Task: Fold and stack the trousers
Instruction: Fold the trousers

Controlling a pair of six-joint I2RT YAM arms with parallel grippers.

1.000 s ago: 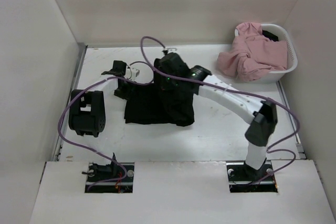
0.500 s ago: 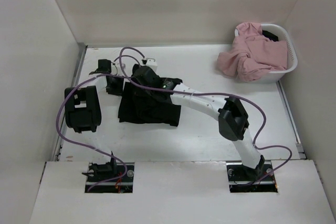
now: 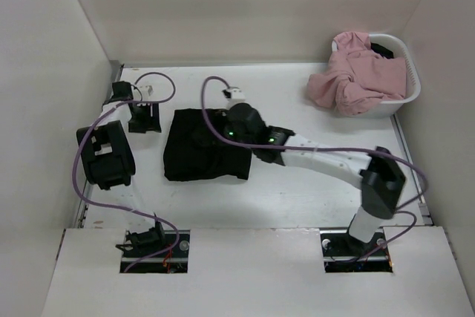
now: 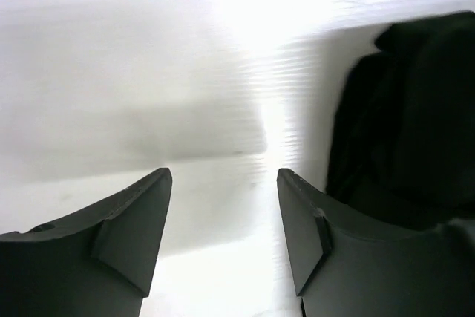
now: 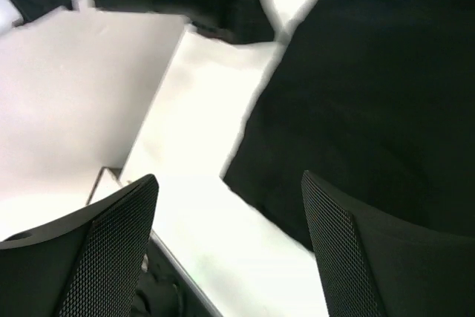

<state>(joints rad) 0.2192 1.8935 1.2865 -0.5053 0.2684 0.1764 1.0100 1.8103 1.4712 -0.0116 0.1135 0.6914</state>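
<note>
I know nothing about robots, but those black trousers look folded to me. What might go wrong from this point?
1. The right gripper hangs open, close over the black trousers. Pulling away, a finger might catch the cloth and undo the fold.
2. The right arm's purple cable loops across the trousers' far edge and could drag it.
3. The pink garment spills over the rim of the white basket. Tugging it might tip the basket.
</note>
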